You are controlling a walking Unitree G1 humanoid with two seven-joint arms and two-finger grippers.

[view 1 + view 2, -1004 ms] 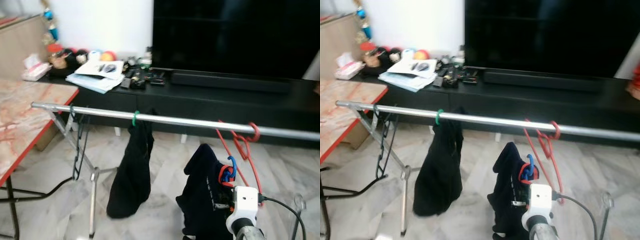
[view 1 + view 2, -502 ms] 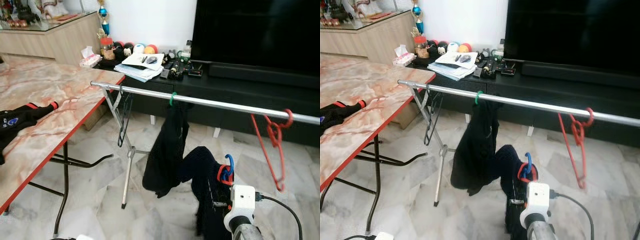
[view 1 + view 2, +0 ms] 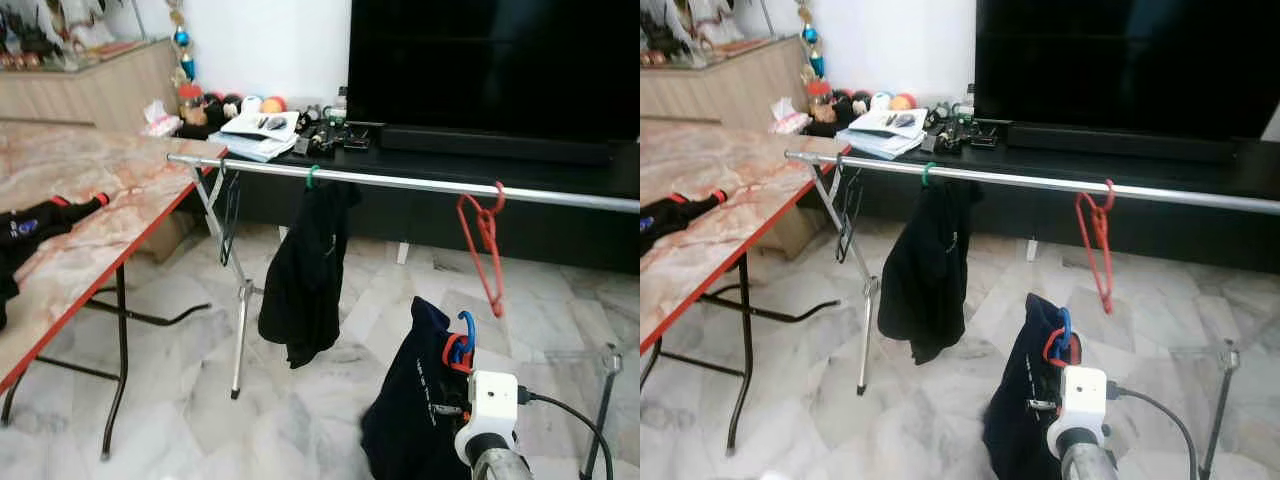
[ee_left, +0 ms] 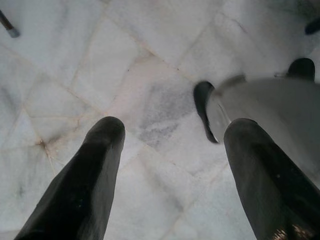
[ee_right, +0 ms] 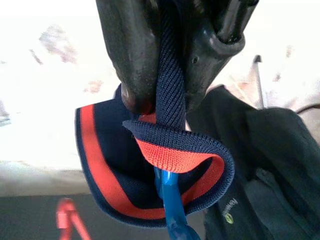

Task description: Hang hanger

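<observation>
- Your right gripper [image 5: 165,95] sits low in front of you, its two black fingers [image 5: 132,55] clamped together on the ribbed navy-and-red collar of a dark navy garment [image 3: 415,410].
- A blue plastic hanger hook [image 3: 466,330] pokes up out of that collar; in the right wrist view it runs down just below the pinched fabric [image 5: 170,200]. The garment hangs limp from the grip, above the pale marble floor [image 3: 180,420].
- Ahead of you a long silver metal rail [image 3: 420,183] runs across the scene on crossed folding legs [image 3: 240,300]. The held hanger is well below the rail and nearer to you, not touching it.
- On the rail: a black garment on a green-hooked hanger [image 3: 305,275] left of centre, a bare red plastic hanger [image 3: 483,240] hooked on to its right, and a dark empty hanger [image 3: 230,215] near the left end.
- Your left gripper [image 4: 170,165] points down at the marble floor, fingers [image 4: 85,185] wide apart and holding nothing. A grey limb with a dark tip [image 4: 260,110] shows beside them.
- To your left stands a marble-patterned surface with a red edge [image 3: 100,200]; a black garment with red trim [image 3: 40,225] lies on it.
- Behind the rail: a low black TV cabinet [image 3: 560,190] carrying a large black screen [image 3: 490,60], with papers and small clutter [image 3: 260,130] at its left end.
</observation>
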